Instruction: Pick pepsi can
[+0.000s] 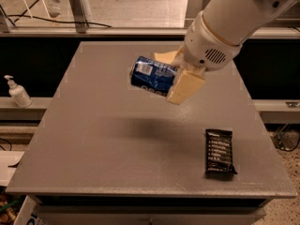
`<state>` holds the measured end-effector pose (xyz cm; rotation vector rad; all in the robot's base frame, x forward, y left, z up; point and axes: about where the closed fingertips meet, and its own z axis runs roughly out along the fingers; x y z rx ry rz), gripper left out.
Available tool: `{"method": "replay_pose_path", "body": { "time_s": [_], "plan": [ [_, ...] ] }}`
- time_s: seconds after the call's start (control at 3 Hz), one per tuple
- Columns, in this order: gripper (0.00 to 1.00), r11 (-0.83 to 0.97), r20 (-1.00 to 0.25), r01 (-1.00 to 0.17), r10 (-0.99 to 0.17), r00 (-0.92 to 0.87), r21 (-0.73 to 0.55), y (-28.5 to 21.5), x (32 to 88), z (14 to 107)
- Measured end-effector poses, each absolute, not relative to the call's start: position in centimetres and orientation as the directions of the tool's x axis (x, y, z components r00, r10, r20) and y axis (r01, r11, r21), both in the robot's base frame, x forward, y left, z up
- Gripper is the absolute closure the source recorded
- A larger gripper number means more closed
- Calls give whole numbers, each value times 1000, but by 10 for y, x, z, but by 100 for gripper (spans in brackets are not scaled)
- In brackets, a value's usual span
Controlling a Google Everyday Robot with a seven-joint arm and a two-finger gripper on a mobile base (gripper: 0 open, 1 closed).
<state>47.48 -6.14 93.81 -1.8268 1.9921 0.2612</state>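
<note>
The pepsi can is dark blue with white print and a silver end. It lies sideways in the air, well above the grey table. My gripper is shut on the can, with one cream finger in front of it and the other behind it. The white arm reaches in from the upper right. The can's shadow falls on the table below it.
A flat black snack bar wrapper lies near the table's front right. A white pump bottle stands on a ledge to the left of the table. A rail and posts run along the back.
</note>
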Motion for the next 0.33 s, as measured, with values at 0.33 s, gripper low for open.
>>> {"method": "replay_pose_path", "body": {
  "time_s": [0.33],
  "plan": [
    [100, 114, -429, -981, -903, -37, -156, -61, 475, 945]
  ]
}}
